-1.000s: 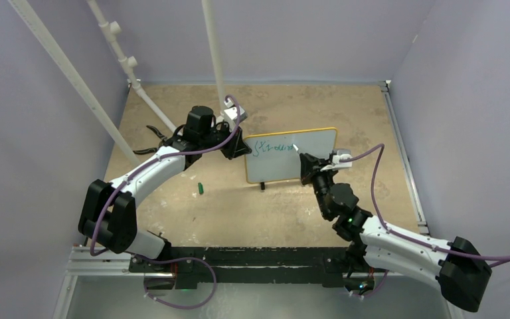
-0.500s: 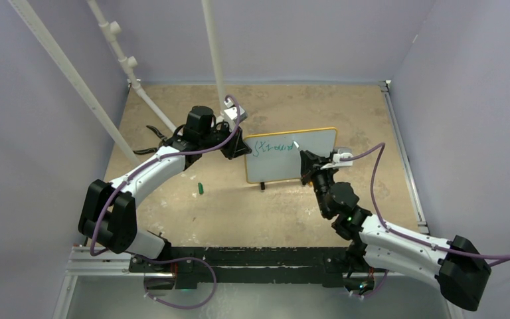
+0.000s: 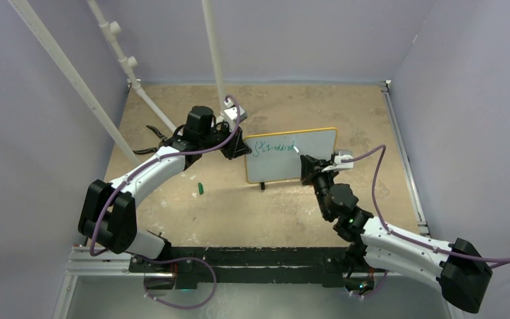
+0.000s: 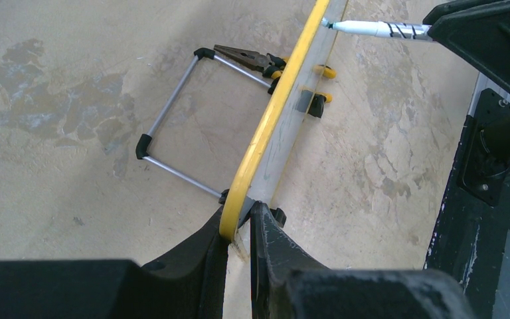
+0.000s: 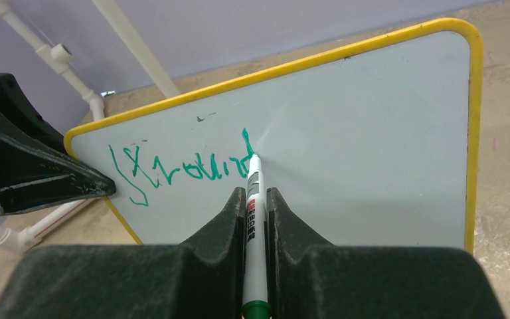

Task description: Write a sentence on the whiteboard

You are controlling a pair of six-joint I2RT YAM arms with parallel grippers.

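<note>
The sentence (image 5: 192, 171), one line of green scrawl, ran across the upper left of the whiteboard (image 5: 372, 146), which stood upright near the middle of the worktop (image 3: 272, 219). The marker (image 5: 252, 178) tip touched the last letter, pinched in the closed right claw (image 5: 254, 194). The left claw (image 4: 240, 216) clamped the whiteboard's left yellow edge.

A stained, mottled beige tabletop (image 3: 272, 219) carries a whiteboard (image 3: 272, 166) standing on its feet right of centre. A small green cap (image 3: 200, 188) lies toward the left edge, and pliers (image 4: 246, 58) lie just behind the board.
</note>
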